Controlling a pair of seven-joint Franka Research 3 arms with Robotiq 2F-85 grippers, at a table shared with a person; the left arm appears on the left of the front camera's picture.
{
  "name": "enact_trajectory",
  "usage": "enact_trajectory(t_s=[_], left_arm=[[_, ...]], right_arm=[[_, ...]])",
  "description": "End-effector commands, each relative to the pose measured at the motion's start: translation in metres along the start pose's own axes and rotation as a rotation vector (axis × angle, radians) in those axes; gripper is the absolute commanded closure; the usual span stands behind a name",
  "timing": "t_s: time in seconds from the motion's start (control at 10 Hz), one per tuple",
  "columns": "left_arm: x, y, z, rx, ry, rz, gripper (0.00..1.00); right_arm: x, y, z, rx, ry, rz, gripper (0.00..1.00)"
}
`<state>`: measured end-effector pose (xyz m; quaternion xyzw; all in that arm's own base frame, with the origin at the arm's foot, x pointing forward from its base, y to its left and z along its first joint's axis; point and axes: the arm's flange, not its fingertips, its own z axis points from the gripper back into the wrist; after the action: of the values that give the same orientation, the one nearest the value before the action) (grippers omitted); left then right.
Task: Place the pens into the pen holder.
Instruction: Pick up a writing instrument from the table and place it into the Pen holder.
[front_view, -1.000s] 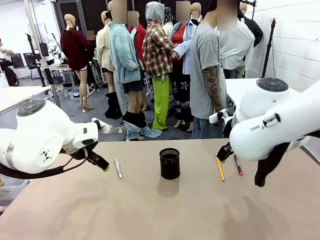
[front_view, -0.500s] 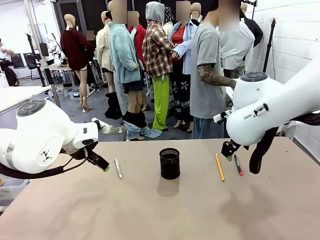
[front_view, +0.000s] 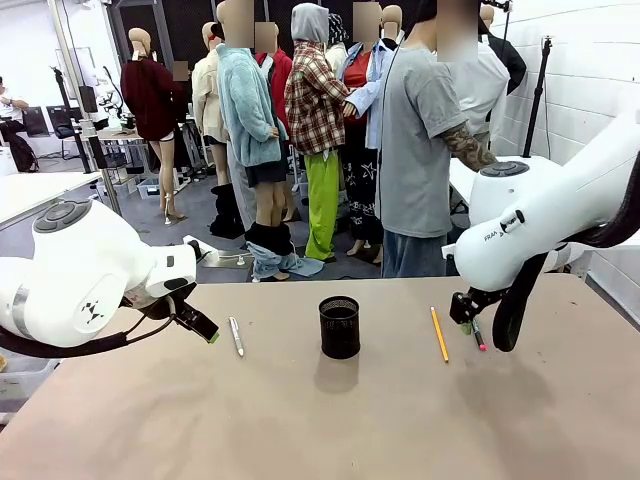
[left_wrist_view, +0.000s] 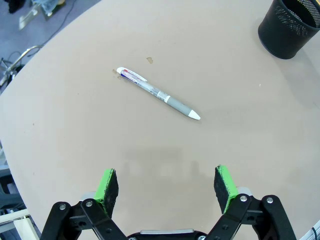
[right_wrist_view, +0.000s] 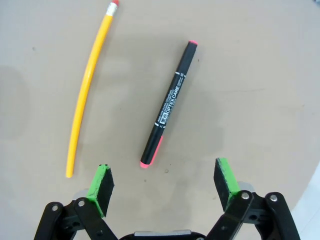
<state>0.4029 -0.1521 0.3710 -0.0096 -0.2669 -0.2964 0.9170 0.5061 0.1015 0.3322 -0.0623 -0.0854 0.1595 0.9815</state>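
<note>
Front view: pen holder (front_view: 339, 327) upright at mid-worktop (front_view: 320, 430), nearer the far edge. Silver-grey pen (front_view: 236, 336) lies toward the left edge. Yellow pencil (front_view: 439, 334) and dark pen (front_view: 480, 343) lie toward the right edge.
Left wrist view: left jaws released, empty, above silver-grey pen (left_wrist_view: 159, 93); pen holder (left_wrist_view: 290, 27) well apart.
Right wrist view: right jaws released, empty, over dark pen (right_wrist_view: 170, 105); yellow pencil (right_wrist_view: 90, 85) beside it.

Left hand (left_wrist_view: 166, 181) open, right hand (right_wrist_view: 162, 181) open — hovering
</note>
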Motion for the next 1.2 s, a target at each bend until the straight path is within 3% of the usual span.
enact_trajectory(t_s=[0.0,0.3,0.5,1.1], left_arm=[[0.000,0.001,0.000,0.000,-0.001,0.003,0.00],[0.000,0.001,0.000,0.000,-0.001,0.003,0.00],[0.000,0.001,0.000,0.000,-0.001,0.003,0.00],[0.000,0.001,0.000,0.000,-0.001,0.003,0.00]], right_arm=[[0.007,-0.004,-0.015,0.027,0.051,-0.093,0.00],[0.004,-0.012,-0.034,0.076,0.047,-0.175,0.00],[0.005,-0.012,-0.037,0.054,-0.022,-0.205,0.00],[0.023,-0.006,-0.053,0.041,0.018,-0.243,0.00]])
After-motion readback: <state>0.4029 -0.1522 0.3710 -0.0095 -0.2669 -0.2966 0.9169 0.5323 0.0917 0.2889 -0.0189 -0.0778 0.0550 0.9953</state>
